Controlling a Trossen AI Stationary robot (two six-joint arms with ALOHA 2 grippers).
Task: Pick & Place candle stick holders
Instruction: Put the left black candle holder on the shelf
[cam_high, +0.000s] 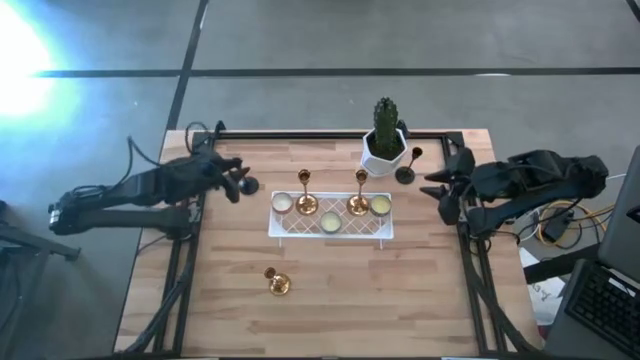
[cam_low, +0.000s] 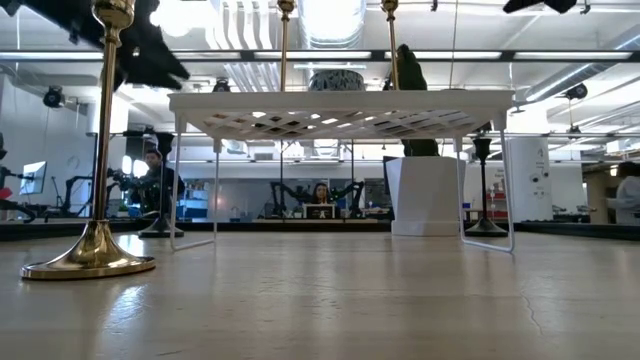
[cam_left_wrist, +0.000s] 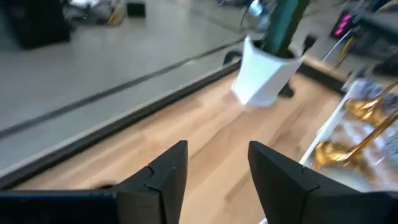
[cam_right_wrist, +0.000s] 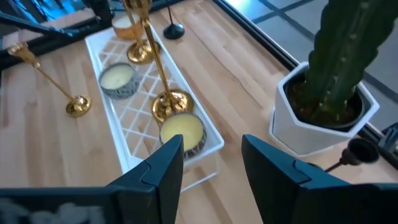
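both grippers show parted fingers holding nothing: the left gripper (cam_left_wrist: 214, 177) by the table's left edge, the right gripper (cam_right_wrist: 208, 165) near the cactus pot (cam_high: 384, 152). two gold holders (cam_high: 306, 193) stand on the white rack (cam_high: 330, 234); one gold holder (cam_high: 275, 281) and two black holders (cam_high: 405, 172) remain on the table.

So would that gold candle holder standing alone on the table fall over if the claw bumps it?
Probably. The gold candle holder is tall with a thin stem, so a knock near the top could tip it. Its wide round base helps somewhat. The shiny metal may be slippery to grip.
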